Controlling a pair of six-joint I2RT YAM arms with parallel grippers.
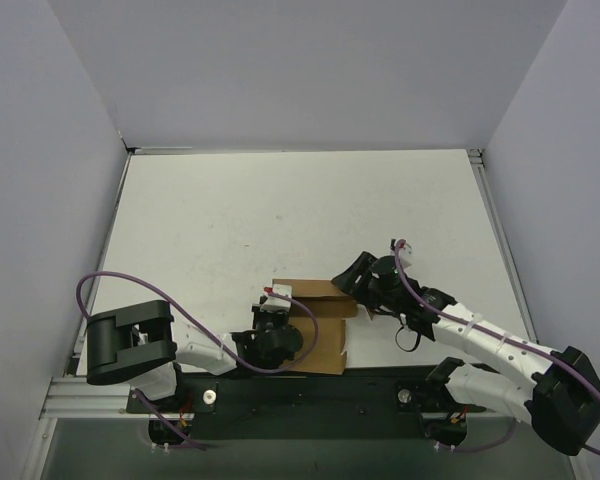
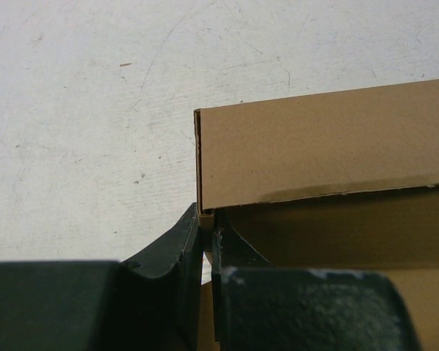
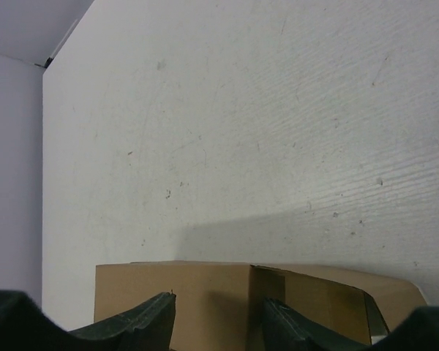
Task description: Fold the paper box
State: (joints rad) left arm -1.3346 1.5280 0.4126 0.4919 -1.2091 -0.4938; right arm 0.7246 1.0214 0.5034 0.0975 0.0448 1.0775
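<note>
paper box (image 1: 315, 322) half-folded, brown cardboard, sitting mid table (image 1: 280, 210) close to near edge, just ahead of arm bases. one wall standing upright along far side, rest lying flat-ish. left gripper (image 2: 207, 219) pinched tight on near-left corner of that upright wall, thin cardboard edge sandwiched between fingers (image 2: 177, 245). right gripper (image 1: 352, 276) at box's far-right end, fingers (image 3: 150, 316) apart, straddling raised panel. can't tell if they actually touch it tbh.
</note>
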